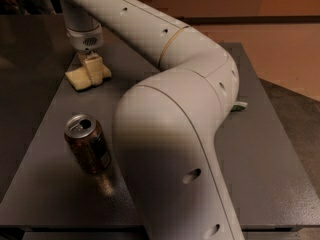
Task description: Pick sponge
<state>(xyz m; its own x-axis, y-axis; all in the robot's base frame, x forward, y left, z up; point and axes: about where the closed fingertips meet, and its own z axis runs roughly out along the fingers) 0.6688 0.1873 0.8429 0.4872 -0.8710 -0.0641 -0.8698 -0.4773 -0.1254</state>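
The sponge (75,79) is a pale yellow pad lying flat on the dark grey table (270,149) at the far left. My gripper (93,73) hangs straight down from the white wrist and sits right on the sponge. Sponge shows on both its left and right sides. The gripper hides the sponge's middle.
A brown soda can (88,144) stands upright at the near left, well in front of the sponge. My big white arm elbow (170,134) fills the middle of the view. A small green thing (239,106) peeks out behind the arm at the right.
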